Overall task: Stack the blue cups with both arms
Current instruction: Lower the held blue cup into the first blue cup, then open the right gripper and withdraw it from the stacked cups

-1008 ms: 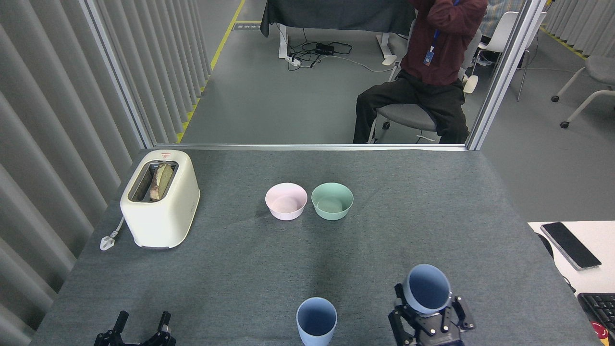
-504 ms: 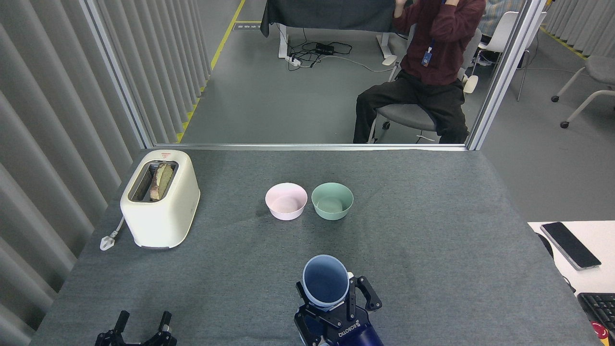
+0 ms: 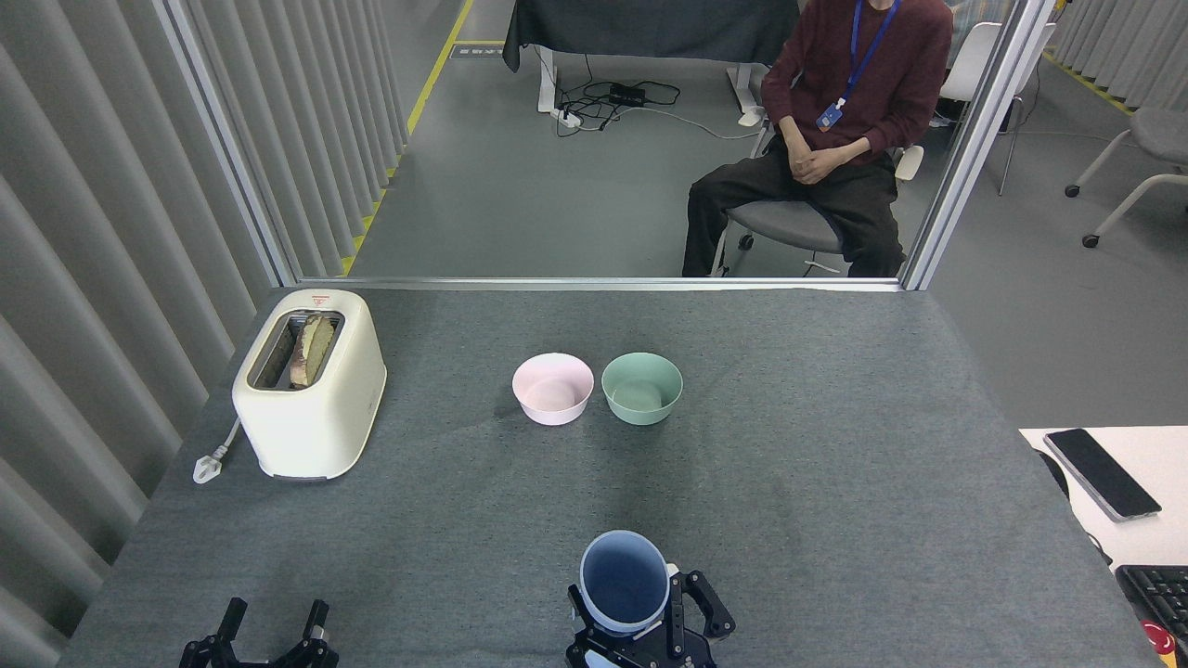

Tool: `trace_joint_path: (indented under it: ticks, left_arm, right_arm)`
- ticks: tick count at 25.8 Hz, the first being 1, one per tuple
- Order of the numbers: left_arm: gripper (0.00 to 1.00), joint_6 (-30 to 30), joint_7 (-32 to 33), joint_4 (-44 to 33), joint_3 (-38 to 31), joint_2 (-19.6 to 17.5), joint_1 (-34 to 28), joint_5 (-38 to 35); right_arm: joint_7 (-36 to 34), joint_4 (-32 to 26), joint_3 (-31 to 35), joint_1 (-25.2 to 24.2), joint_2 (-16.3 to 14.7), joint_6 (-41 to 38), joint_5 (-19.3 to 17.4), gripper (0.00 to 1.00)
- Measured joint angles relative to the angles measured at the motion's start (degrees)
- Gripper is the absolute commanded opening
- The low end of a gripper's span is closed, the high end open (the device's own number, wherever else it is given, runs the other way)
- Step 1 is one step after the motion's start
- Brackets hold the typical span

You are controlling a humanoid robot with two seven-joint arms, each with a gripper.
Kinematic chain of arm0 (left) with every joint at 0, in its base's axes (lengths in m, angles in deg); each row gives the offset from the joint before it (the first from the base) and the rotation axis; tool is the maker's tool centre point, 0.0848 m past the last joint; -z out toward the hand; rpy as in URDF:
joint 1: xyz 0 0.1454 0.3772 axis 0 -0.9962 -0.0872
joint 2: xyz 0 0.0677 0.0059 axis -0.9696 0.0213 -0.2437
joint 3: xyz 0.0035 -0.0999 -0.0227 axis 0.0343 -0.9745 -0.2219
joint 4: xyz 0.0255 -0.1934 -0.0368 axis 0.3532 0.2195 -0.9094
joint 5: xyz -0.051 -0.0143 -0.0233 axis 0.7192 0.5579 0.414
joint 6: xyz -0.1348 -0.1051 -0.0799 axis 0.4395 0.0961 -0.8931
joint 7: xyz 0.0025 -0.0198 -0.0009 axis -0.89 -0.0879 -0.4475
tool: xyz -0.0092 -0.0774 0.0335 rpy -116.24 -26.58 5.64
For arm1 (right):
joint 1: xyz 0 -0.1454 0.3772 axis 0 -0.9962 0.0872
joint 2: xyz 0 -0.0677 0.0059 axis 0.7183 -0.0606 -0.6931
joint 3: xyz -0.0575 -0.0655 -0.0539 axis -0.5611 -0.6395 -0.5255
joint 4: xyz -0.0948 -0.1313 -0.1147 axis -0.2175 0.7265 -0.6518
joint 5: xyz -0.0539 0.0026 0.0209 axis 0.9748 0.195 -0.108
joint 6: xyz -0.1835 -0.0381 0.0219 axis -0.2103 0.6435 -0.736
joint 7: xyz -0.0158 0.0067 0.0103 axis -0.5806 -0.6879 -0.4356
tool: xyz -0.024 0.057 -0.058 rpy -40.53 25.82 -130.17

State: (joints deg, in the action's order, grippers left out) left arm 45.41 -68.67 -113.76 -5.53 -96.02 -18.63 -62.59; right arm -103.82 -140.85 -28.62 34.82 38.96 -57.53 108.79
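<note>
A pale blue cup [image 3: 624, 577] is upright near the table's front edge, just right of centre, its open mouth facing up. My right gripper [image 3: 643, 620] comes in from the bottom edge and is shut on this cup. A black finger shows on each side of the cup's lower wall. The cup's base and whatever lies under it are hidden. At the bottom left, my left gripper [image 3: 275, 622] hovers low and open. Its two thin fingers are spread, nothing is between them, and it is far from the cup.
A pink bowl [image 3: 552, 388] and a mint green bowl [image 3: 641, 388] stand side by side mid-table. A cream toaster [image 3: 309, 382] with toast stands at the left. A person [image 3: 835, 121] sits beyond the table's far edge. A side desk [image 3: 1142, 464] at the right holds a phone.
My right gripper carried its cup from the right front leftward, over the cup that stood at the front edge, then lowered it. That standing cup is now covered. The left gripper stayed put.
</note>
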Motion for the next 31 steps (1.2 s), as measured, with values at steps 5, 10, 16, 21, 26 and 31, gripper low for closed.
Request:
trace_joint_path:
  ticks: [5,10,16,21,26,31]
  left_arm:
    - [1.00,0.02,0.01,0.05,0.00,-0.16,-0.01,0.00]
    - [1.00,-0.01,0.01,0.20,0.01,-0.22,0.25,0.02]
    - [1.00,-0.09,-0.05,0.19,0.06,-0.11,0.40,0.02]
    - [1.00,-0.09,-0.06,0.16,0.09,-0.08,0.42,0.01]
    - [1.00,-0.09,-0.06,0.16,0.09,0.09,0.42,0.00]
    - [1.00,-0.09,-0.06,0.22,0.09,0.19,0.42,0.00]
  right_arm:
    - [0.63,0.45,0.14,0.38,0.10,0.00,0.06,0.37]
    - [0.78,0.77,0.33,0.39,-0.01,0.37,0.11,1.00]
    - [0.52,0.82,0.69,0.61,0.02,0.72,-0.04,1.00]
    - [0.19,0.58,1.11,1.79,0.36,3.36,-0.31,1.00]
    - [-1.52,0.33,5.68,4.22,0.62,10.83,-3.62,1.00]
    - [-2.05,0.61,14.40,2.78,-1.54,12.87,-8.66,1.00]
